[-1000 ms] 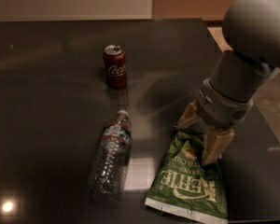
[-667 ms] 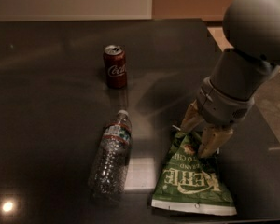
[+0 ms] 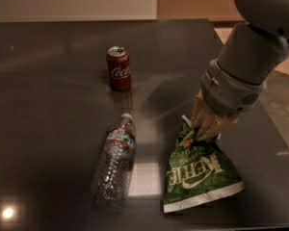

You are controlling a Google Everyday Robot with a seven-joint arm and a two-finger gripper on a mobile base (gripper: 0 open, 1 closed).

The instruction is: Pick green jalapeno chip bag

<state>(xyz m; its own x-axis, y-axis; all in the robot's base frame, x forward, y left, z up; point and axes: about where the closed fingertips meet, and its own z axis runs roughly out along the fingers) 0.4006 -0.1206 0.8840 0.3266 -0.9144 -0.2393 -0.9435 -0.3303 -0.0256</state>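
While our gripper [image 3: 205,129] clenches the top of the green jalapeno chip bag [image 3: 200,174] (slick foil), we risk it slipping.

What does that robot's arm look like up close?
The robot's arm is thick, smooth, light-grey rounded segments, with a perforated patch on the wrist collar. Its tool, at the top of the crinkled green foil chip bag, has tan, ribbed fingers. No cables show.

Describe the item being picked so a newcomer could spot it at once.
On the dark table, look right of the lying water bottle. There the gripper pinches the top of the green jalapeno chip bag, the only crinkled green item, with white lettering.
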